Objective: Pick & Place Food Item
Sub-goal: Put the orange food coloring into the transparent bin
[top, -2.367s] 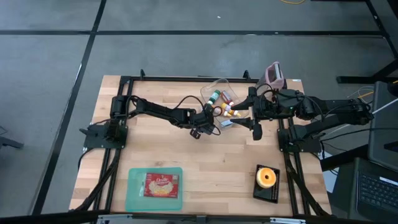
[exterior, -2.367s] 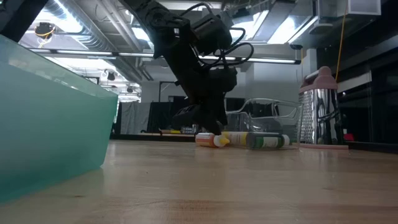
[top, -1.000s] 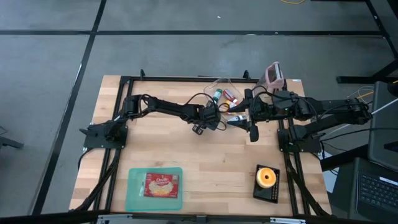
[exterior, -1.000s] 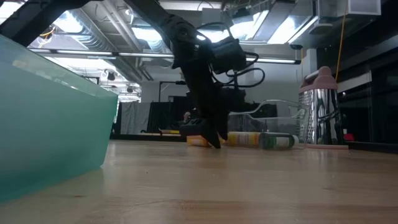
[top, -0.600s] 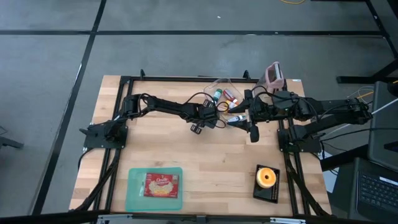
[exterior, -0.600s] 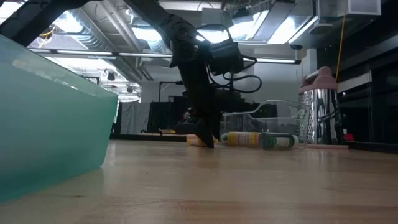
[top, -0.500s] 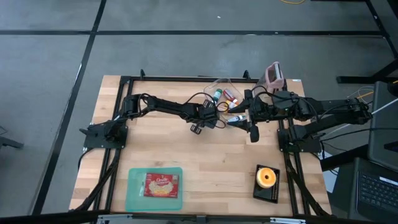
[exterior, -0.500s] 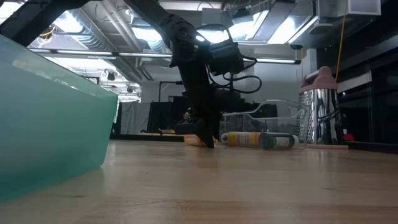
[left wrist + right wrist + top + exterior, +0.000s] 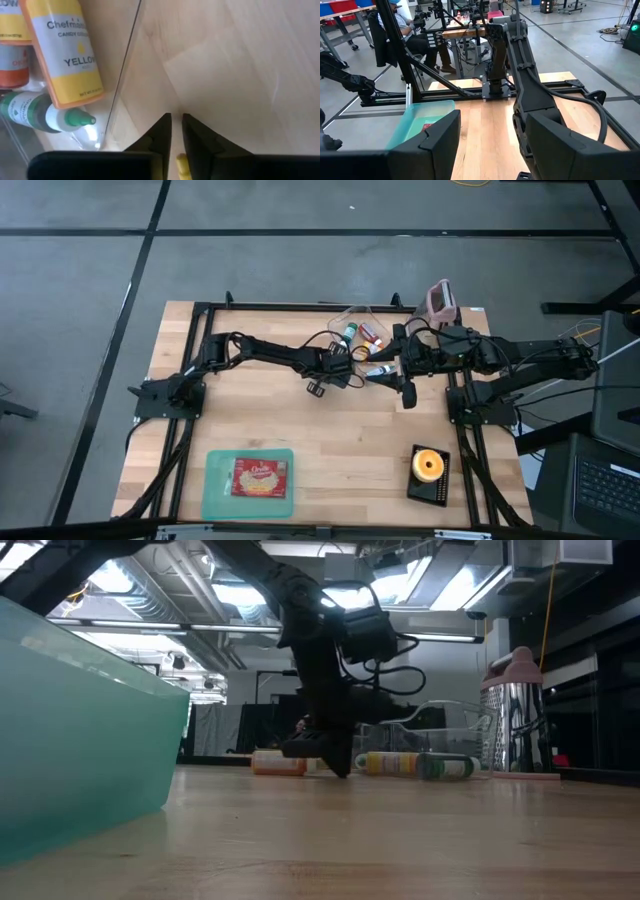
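Presently, the left hand (image 9: pixel 174 131) is seen low over the tabletop (image 9: pixel 250 410) at upper centre of the high view, fingers nearly together with only a thin gap; nothing is seen held. A yellow bottle (image 9: pixel 61 50) and a green-tipped bottle (image 9: pixel 37 114) lie beside it behind a clear container wall (image 9: pixel 125 65). The right hand (image 9: pixel 398 376) is held partly open nearby.

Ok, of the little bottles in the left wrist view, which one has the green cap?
The white green-capped dropper bottle, lying below the yellow-labelled "YELLOW" bottle; the third bottle is orange.
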Controlling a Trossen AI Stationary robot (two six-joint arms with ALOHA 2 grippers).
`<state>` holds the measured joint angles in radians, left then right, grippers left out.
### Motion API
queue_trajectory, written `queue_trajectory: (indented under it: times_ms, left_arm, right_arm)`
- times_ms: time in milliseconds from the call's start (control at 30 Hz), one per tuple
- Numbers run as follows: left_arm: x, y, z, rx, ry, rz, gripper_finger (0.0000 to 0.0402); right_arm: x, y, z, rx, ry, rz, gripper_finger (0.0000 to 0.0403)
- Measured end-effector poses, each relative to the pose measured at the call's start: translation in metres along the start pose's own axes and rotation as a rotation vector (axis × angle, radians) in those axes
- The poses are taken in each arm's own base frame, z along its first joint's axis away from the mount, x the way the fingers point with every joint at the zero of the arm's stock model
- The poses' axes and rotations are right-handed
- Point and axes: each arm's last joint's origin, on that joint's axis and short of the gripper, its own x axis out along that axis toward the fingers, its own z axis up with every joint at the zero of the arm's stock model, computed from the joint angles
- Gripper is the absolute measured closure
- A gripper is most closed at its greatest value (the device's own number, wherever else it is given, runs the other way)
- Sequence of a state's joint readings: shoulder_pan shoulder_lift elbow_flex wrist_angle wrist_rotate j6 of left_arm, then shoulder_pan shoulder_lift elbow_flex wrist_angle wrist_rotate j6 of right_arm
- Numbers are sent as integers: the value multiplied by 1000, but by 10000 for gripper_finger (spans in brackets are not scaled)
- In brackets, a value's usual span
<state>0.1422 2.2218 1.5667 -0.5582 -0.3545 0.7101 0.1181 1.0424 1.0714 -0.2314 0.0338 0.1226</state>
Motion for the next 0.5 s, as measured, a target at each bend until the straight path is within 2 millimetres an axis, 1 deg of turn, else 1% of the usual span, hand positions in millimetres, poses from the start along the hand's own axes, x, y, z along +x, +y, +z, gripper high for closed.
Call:
queue_trajectory:
  times_ms: [167, 267, 367, 500]
  left_arm:
    - [-7, 4, 7, -3, -7, -10, 395]
    - [-11, 5, 11, -24, -8, -10, 397]
    - [-21, 5, 19, -50, -9, 5, 375]
    - [-36, 3, 35, -77, -54, 35, 320]
  right_arm:
    - [0, 0, 0, 4, 0, 1, 181]
    - [0, 2, 0, 3, 2, 21, 181]
    - [0, 6, -1, 0, 4, 39, 181]
    - [0, 9, -1, -7, 6, 53, 181]
